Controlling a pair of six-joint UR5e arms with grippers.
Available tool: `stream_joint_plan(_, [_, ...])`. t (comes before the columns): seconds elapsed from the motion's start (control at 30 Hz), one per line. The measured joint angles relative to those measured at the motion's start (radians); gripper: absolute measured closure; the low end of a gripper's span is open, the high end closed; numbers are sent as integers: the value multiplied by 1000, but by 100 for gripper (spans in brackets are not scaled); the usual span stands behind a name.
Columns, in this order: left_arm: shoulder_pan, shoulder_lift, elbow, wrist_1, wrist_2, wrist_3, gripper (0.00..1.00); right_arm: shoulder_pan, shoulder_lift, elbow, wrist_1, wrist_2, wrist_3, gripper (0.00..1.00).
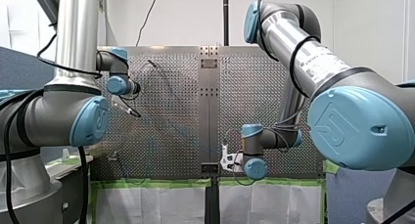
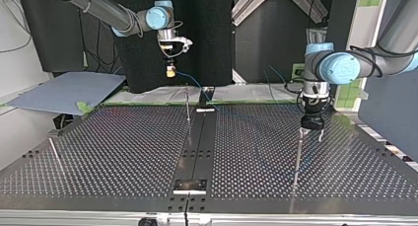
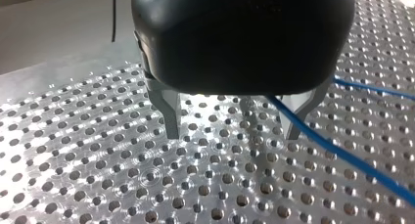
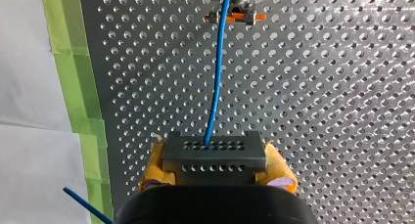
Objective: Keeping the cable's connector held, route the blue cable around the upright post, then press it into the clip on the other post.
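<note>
In the right wrist view my right gripper, with yellow pads, is shut on a dark grey connector. The blue cable leaves the connector and runs ahead to an orange clip. In the top view my right gripper hangs above the table's far edge, and the cable trails down beside a thin post. My left gripper is open at the top of another upright post. In the left wrist view its metal fingers stand apart, and the cable crosses in front of one of them.
A perforated metal table has a dark centre strip with a bracket near the top view's front edge. A short rod stands tilted at that view's left. A grey-blue sheet and green tape lie beyond the table's edge.
</note>
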Motion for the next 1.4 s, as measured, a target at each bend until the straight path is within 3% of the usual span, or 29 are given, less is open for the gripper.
stream_joint_plan(0.27, [4,28,-20,-12,3,-79,1,0,0,0,0,0,2,100])
stream_joint_plan(0.6, [8,69,-34,-38,9,-65,1,0,0,0,-2,0,4,100])
stream_joint_plan(0.83, [21,75,-35,-16,14,-70,1,0,0,0,-2,0,5,100])
stream_joint_plan(1.4, [25,97,-35,-135,9,73,1,0,0,0,-6,0,5,100])
